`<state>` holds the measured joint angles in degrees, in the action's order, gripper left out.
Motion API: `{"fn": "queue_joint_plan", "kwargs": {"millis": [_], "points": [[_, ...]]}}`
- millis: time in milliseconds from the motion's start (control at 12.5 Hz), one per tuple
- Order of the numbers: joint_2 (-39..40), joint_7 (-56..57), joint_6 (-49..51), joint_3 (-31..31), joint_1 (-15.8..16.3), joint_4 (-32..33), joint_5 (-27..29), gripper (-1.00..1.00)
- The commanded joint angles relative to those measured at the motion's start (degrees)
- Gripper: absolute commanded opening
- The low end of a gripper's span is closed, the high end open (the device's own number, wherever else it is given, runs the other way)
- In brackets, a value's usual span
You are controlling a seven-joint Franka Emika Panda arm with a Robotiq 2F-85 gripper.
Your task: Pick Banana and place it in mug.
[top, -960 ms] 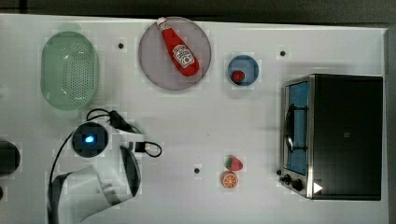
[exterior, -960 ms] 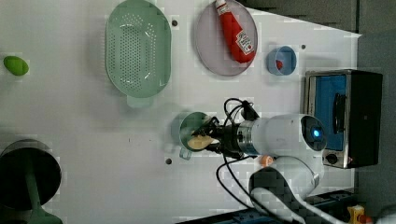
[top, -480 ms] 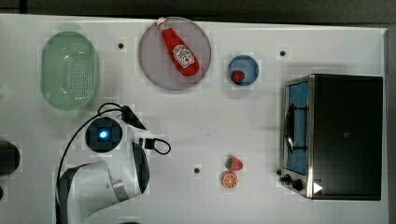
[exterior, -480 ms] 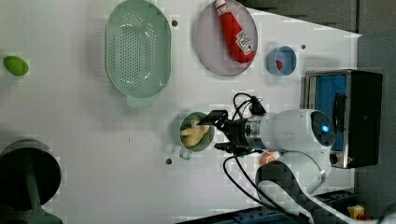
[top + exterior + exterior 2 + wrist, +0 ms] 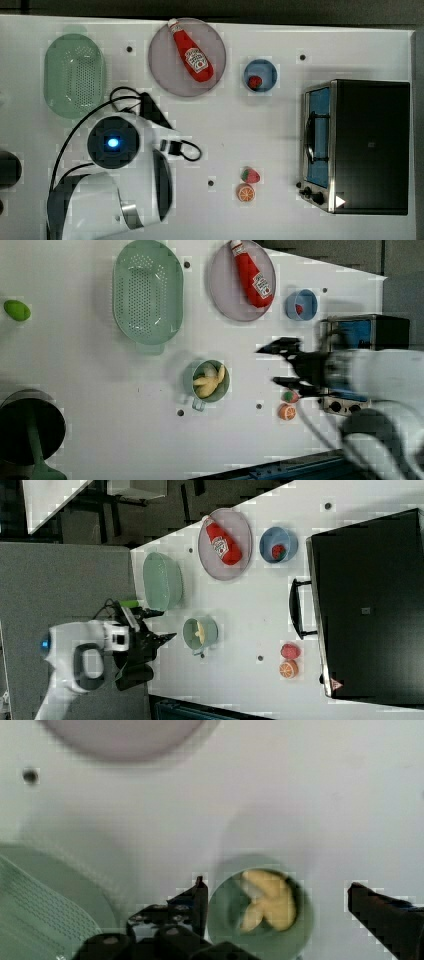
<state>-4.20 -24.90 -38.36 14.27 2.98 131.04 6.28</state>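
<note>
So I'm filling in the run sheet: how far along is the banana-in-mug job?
It looks done. The banana lies inside the mug, also seen in the wrist view. The gripper is open, holds nothing and hangs apart from the mug, toward the left view's right. No step looks left for the banana; the strawberry and orange slice sit untouched on the table.

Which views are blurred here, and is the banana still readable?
Left view: the arm and gripper are smeared by motion, but the banana in the mug reads sharp. Wrist view: soft throughout, banana still recognisable. Top view: static objects crisp.
</note>
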Motion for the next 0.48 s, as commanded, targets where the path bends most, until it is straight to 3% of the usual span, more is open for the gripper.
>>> {"fn": "queue_joint_plan", "kwargs": {"millis": [80, 480], "points": [[-4.89, 5.33, 13.85, -7.29, -1.69, -11.52, 0.66, 1.00], [-5.50, 14.24, 32.74, -17.40, -2.22, -27.14, -4.82, 1.00]]}}
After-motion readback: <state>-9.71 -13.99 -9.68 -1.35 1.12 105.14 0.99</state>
